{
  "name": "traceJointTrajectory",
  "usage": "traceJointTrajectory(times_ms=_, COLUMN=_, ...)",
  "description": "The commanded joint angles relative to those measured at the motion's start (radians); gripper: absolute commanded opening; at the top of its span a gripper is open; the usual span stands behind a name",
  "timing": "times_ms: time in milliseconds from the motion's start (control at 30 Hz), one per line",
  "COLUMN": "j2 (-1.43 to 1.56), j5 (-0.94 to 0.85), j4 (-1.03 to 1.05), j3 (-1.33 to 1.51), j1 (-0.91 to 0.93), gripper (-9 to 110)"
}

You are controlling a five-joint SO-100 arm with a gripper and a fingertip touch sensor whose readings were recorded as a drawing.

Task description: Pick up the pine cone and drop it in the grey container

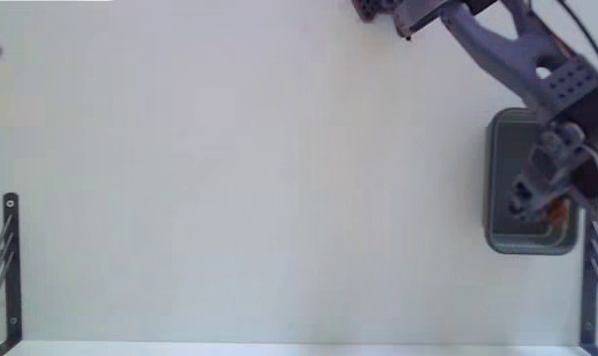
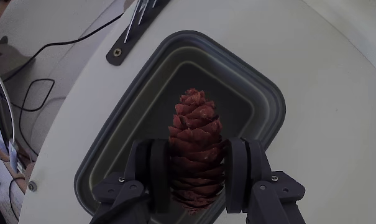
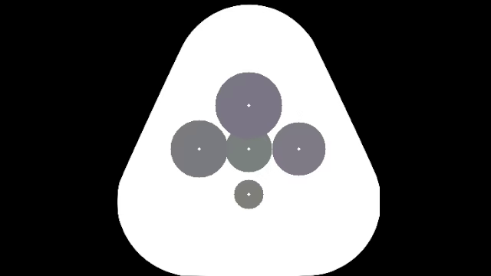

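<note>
In the wrist view the reddish-brown pine cone (image 2: 195, 144) is clamped between my two dark fingers, and my gripper (image 2: 197, 171) is shut on it. It hangs directly over the open inside of the grey container (image 2: 265, 102), clear of the tub's floor. In the fixed view the grey container (image 1: 498, 178) sits at the right edge of the white table. The arm reaches over it from the top right and my gripper (image 1: 546, 206) is above its lower half. A small brown bit of the pine cone (image 1: 558, 209) shows there.
Black metal brackets (image 1: 10, 262) stand at the table's lower left, and another bracket (image 1: 587, 292) at the lower right just below the tub. In the wrist view a bracket (image 2: 130, 31) lies close to the tub's rim, with cables (image 2: 32, 93) off the table's edge.
</note>
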Motion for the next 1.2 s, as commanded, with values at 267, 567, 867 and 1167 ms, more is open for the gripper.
traceJointTrajectory(times_ms=267, j2=0.022, j5=0.003, j4=0.015, j3=-0.037, j1=-0.021, gripper=110)
traceJointTrajectory(times_ms=567, j2=0.022, j5=0.003, j4=0.015, j3=-0.037, j1=-0.021, gripper=110)
traceJointTrajectory(times_ms=867, j2=0.022, j5=0.003, j4=0.015, j3=-0.037, j1=-0.021, gripper=110)
traceJointTrajectory(times_ms=1167, j2=0.022, j5=0.003, j4=0.015, j3=-0.037, j1=-0.021, gripper=110)
